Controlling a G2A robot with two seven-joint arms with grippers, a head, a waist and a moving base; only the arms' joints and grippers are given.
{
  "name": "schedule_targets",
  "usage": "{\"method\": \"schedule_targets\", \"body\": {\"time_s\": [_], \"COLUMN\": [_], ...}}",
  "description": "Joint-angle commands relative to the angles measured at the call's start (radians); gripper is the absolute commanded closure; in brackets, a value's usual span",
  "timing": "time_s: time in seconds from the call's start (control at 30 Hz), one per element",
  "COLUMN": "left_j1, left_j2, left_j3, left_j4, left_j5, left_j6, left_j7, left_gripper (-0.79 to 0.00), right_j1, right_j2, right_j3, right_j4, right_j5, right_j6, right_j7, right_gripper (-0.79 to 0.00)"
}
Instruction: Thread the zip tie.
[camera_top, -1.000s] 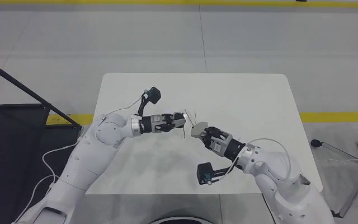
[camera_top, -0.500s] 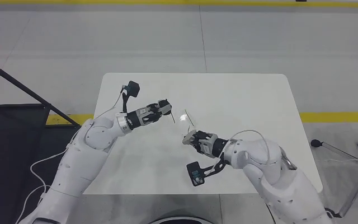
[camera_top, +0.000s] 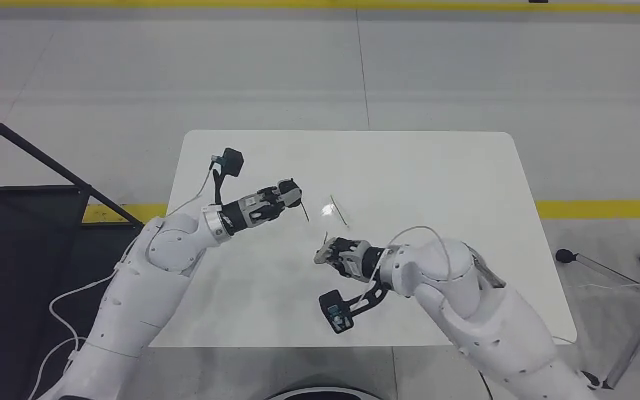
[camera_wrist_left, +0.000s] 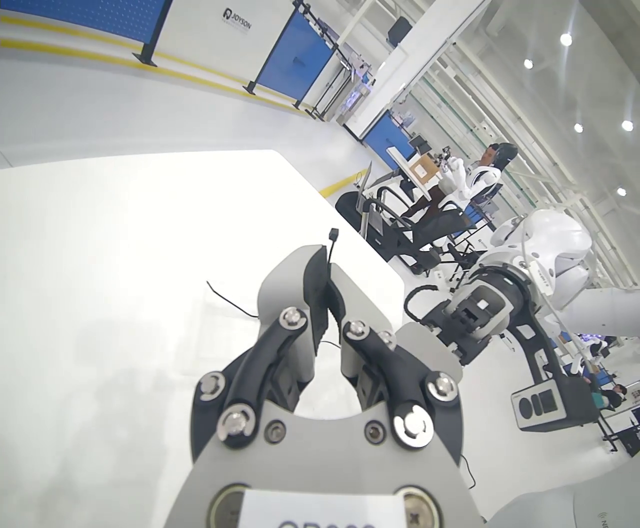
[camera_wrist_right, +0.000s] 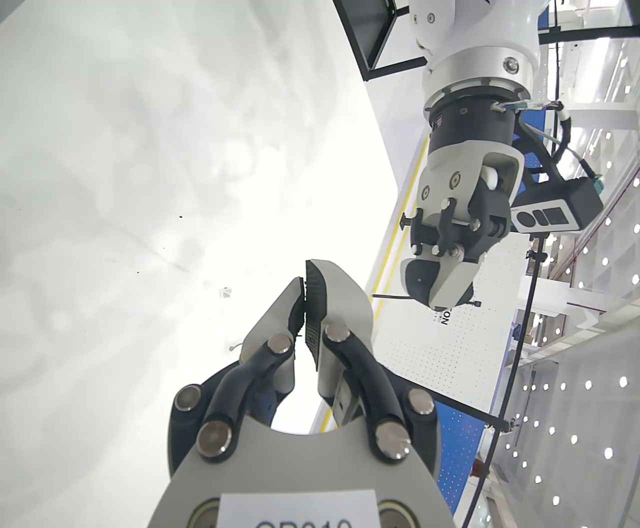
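Observation:
A thin black zip tie (camera_top: 302, 208) is pinched in my left gripper (camera_top: 294, 190), which hovers over the left half of the white table (camera_top: 450, 180). In the left wrist view the tie's head (camera_wrist_left: 333, 233) sticks out past the shut left gripper (camera_wrist_left: 322, 265). My right gripper (camera_top: 322, 253) hangs a little nearer the front edge, apart from the left one. The right gripper (camera_wrist_right: 306, 280) has its pads pressed together with a thin dark tie between them, and beyond it the left gripper (camera_wrist_right: 437, 300) holds the tie (camera_wrist_right: 395, 298) crosswise. Another black tie (camera_top: 338, 210) (camera_wrist_left: 231, 304) lies loose on the table between the grippers.
A black-framed stand (camera_top: 40, 220) sits off the table's left edge. Each wrist carries a dangling black camera module, one (camera_top: 232, 160) by the left arm and one (camera_top: 337, 311) by the right arm. The right half of the table is bare.
The two grippers, nearly touching at the table's centre a second ago, have drawn apart. The left went back and to the left with the tie; the right moved left toward the front edge.

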Motion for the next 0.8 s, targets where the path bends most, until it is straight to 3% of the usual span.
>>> {"method": "schedule_targets", "body": {"time_s": [0.0, 0.27, 0.77], "left_j1": [0.0, 0.0, 0.0], "left_j2": [0.0, 0.0, 0.0], "left_j3": [0.0, 0.0, 0.0], "left_j4": [0.0, 0.0, 0.0], "left_j5": [0.0, 0.0, 0.0], "left_j6": [0.0, 0.0, 0.0], "left_j7": [0.0, 0.0, 0.0], "left_gripper": [0.0, 0.0, 0.0], "right_j1": [0.002, 0.147, 0.246], "right_j2": [0.0, -0.034, -0.067], "right_j3": [-0.023, -0.136, -0.223], "right_j4": [0.011, 0.169, 0.324], "right_j5": [-0.033, -0.051, -0.022], "right_j6": [-0.007, -0.039, -0.038], "right_j7": [0.015, -0.022, -0.068], "right_gripper": [0.0, 0.0, -0.015]}}
